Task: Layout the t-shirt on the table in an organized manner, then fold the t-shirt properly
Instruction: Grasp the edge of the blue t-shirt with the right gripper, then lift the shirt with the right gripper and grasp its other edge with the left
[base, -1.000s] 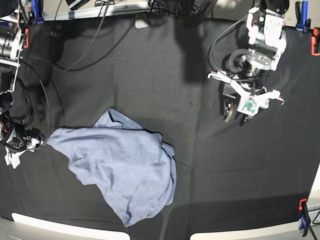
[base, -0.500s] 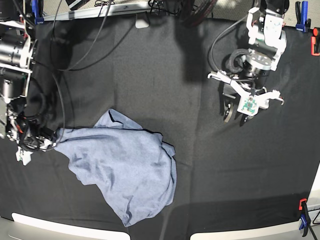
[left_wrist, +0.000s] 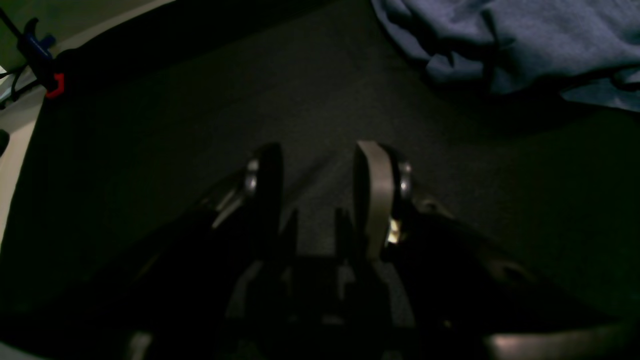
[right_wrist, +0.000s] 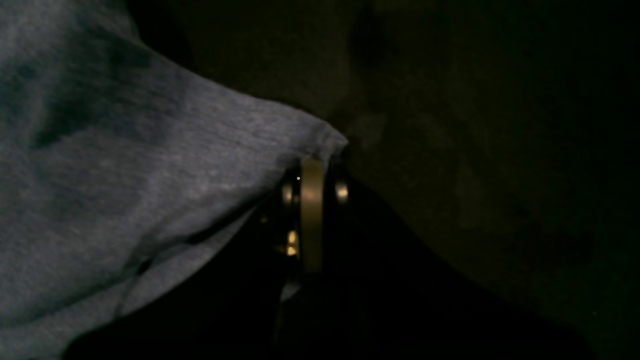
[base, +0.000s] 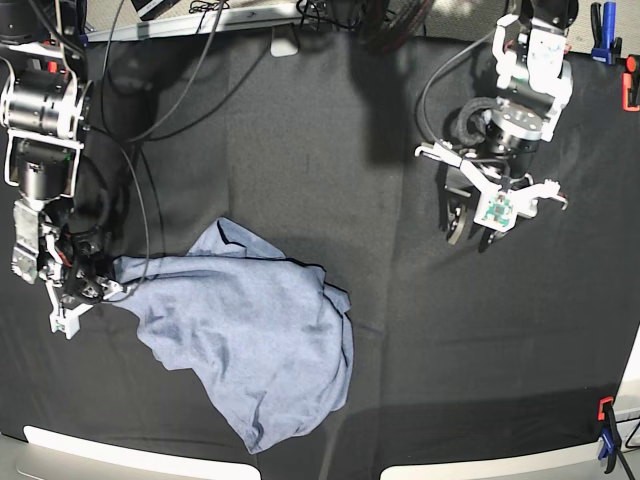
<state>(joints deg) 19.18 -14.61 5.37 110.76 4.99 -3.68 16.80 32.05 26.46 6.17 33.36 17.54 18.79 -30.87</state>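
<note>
T-shirt appears in the left wrist view only as a blue-grey bunch at the upper right, well apart from the left hand. The two fingers of this hand stand apart with a clear gap between them, and nothing is inside; below them is only the black table.

From the right wrist view, the right hand has its fingers pressed together on a corner of the shirt cloth. The cloth hangs from that pinch and spreads to the left of the picture in soft folds.

From the base view, the t-shirt lies in the lower left part of the table as a crumpled heap with one point stretched toward the right hand at the left edge. The left hand hovers over bare table at the upper right, far from the shirt. No sleeves, collar or lettering can be made out clearly.

I judge that the task is at its beginning: the shirt is not yet spread flat, so the laying out is in hand, and all folding is left to do.
</note>
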